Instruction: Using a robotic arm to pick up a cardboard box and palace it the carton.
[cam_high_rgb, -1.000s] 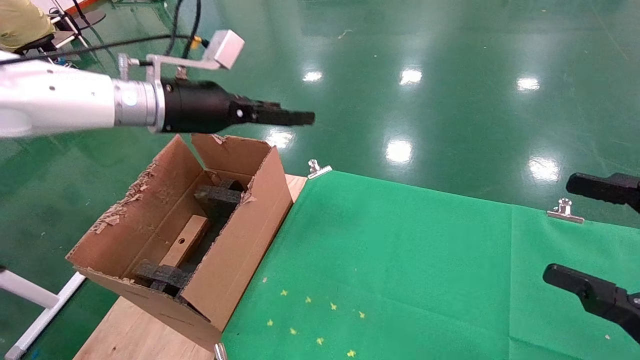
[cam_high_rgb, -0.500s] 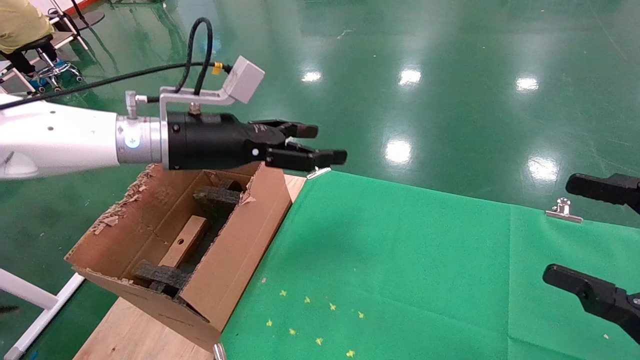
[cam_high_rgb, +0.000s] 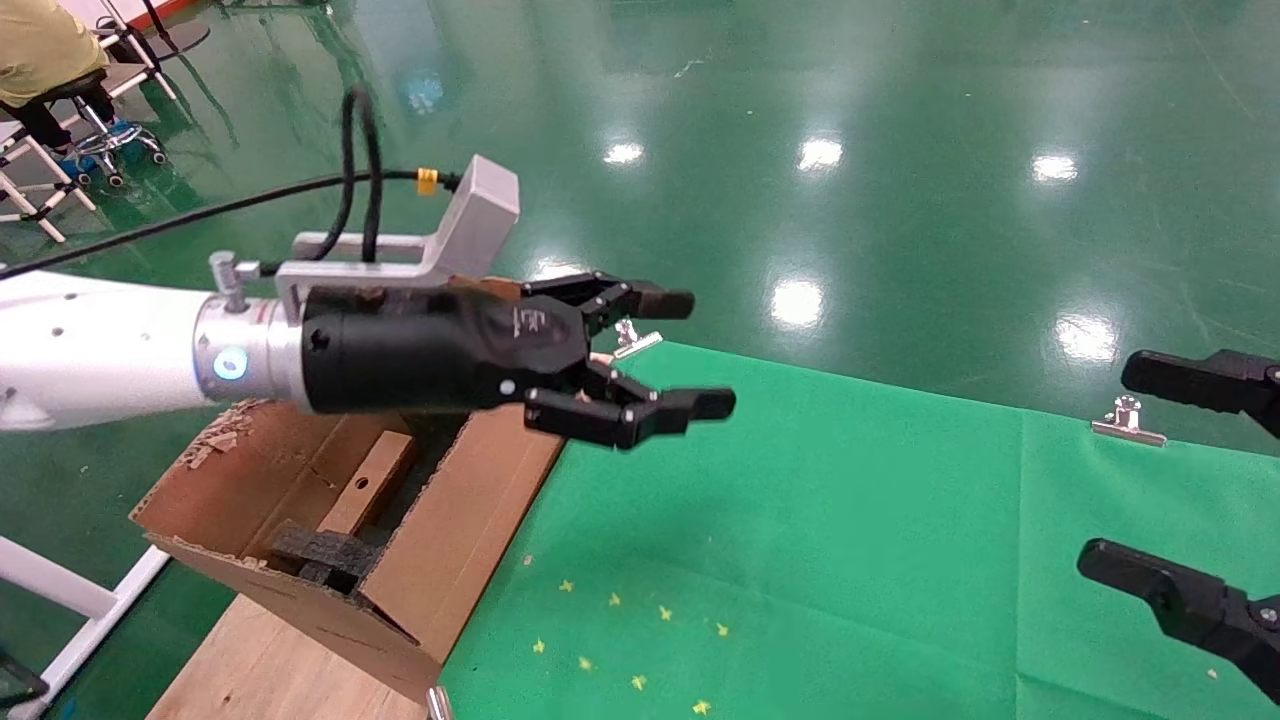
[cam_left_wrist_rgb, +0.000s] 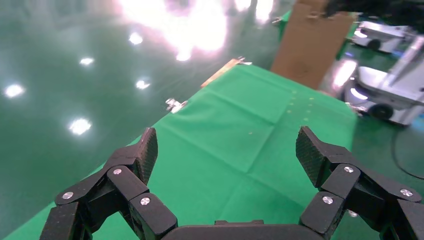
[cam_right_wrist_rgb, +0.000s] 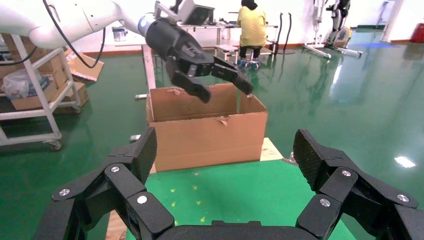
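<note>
Work surface: green cloth (cam_high_rgb: 800, 520) held by metal clips (cam_high_rgb: 1128, 420) over a wooden tabletop (cam_high_rgb: 260, 670); it lies below and ahead of the left gripper (cam_high_rgb: 690, 355). Around it, glossy green floor (cam_high_rgb: 900, 150) with lamp glare; a seated person in a yellow shirt (cam_right_wrist_rgb: 252, 25) is well behind the gripper. The robotic arm (cam_high_rgb: 100, 345) reaches level across the carton (cam_high_rgb: 470, 520), white forearm, silver wrist ring, grey camera block on top; its fingers (cam_left_wrist_rgb: 142, 150) are spread wide and empty. The cardboard box (cam_high_rgb: 368, 482) lies inside the carton, below and behind the gripper, between dark foam blocks (cam_high_rgb: 325, 555); its far end is in view, just clear of the wrist. Right gripper (cam_high_rgb: 1150, 480) hangs parked at the cloth's right edge, fingers splayed, holding nothing, partly cut off.
</note>
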